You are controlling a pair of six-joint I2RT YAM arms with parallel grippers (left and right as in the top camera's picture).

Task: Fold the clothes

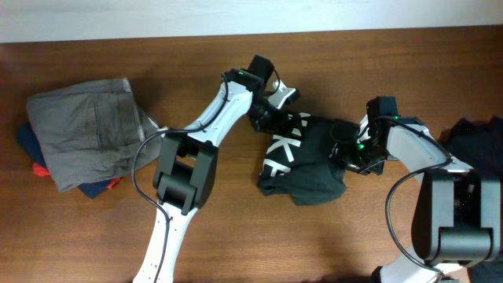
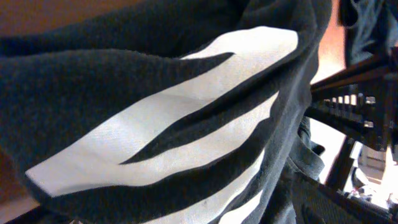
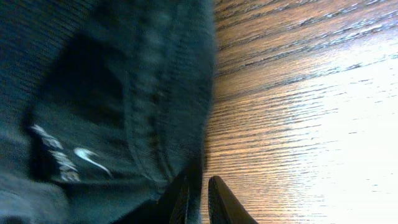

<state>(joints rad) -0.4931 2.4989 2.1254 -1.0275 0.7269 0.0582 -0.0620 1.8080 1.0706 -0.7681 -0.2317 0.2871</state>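
Two arms are seen from overhead meeting at a black shirt, which lies bunched near the middle of the desk with its white letters turned up. The left gripper is set on the shirt's corner nearest the desk's far edge; its jaws are wide open. The right gripper is placed at the shirt's right side. A grey garment is stacked, folded, on other pieces by the left edge, and a dark heap lies at the right edge. In the left wrist view draped black cloth and the white letters are shown, close to the lens, and black gripper fingers can be made out at the right. In the right wrist view the jaws are drawn narrow, and an edge of the shirt lies by them, not yet pinched, just above bare wood. The fold is judged partly made. The cloth is best lifted clear, carried across evenly and laid flat, so that edges are matched and no bunching is trapped.
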